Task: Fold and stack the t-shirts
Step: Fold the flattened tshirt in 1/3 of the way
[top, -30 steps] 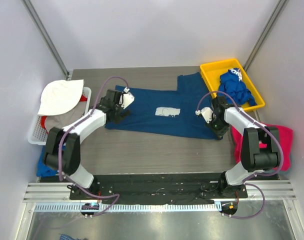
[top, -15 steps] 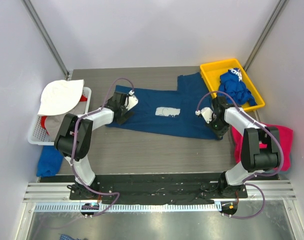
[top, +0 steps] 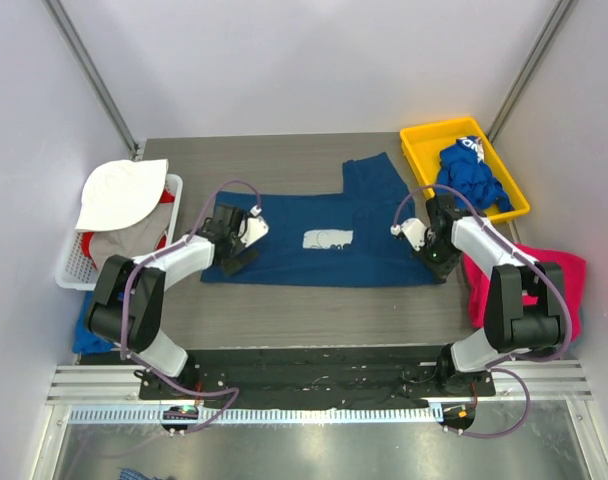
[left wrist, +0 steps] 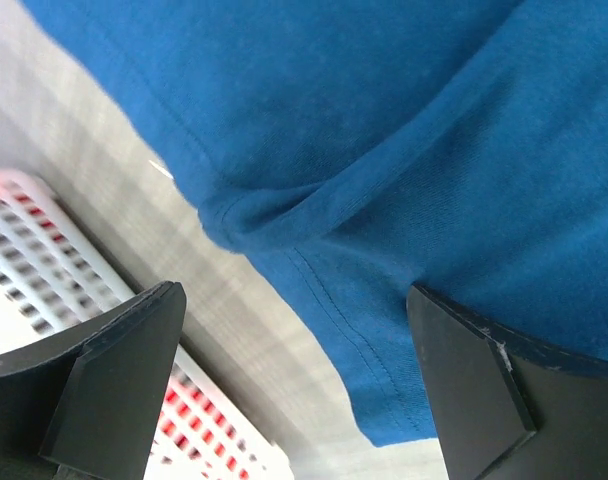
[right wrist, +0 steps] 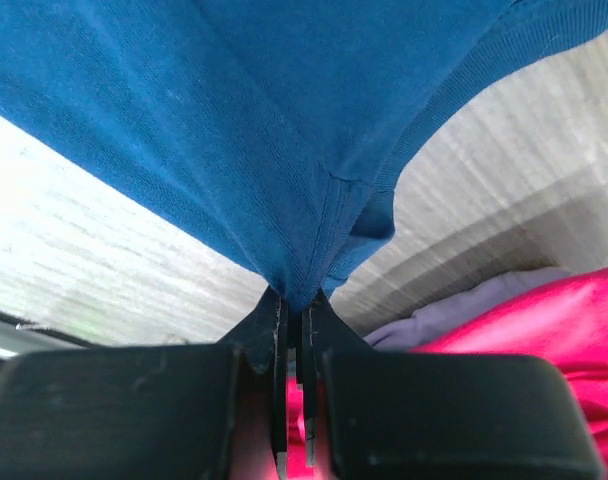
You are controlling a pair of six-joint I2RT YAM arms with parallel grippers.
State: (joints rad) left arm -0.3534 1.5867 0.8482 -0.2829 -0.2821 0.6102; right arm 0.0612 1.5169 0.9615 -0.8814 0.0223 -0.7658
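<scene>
Navy tee [top: 304, 215]: lies spread across the middle of the table [top: 284, 300] with its white print [top: 327, 239] facing up. One sleeve sticks out toward the far side. I cannot tell how many layers there are.
Left hem: bunched into a small ridge, seen in the left wrist view, with the basket [top: 69, 268] beyond it.
Right gripper [right wrist: 292, 300]: jaws pinched together on the navy tee's right edge at a seam. The cloth rises into the pinch.
Left gripper [left wrist: 292, 300]: jaws wide apart and holding nothing, straddling the left hem close over the cloth.
Blue tee [top: 471, 178]: crumpled in the yellow tray [top: 424, 135] at the far right, not yet folded.
Pink tee [top: 569, 275]: folded at the table's right edge, just beside the right arm.
Step (judged): securing the left end so both ends can be lifted for a fold. The task looks to be well under way.
Method: lower the left fingers onto the ridge, where the cloth already stands up, and close fully before any lift. Keep the right pinch firm. Raise both ends together and level, with light tension between them, so the fold line runs straight.
Risk: grabbing only the top ply, or uneven lifting that skews the fold or drags the hem toward the basket.
</scene>
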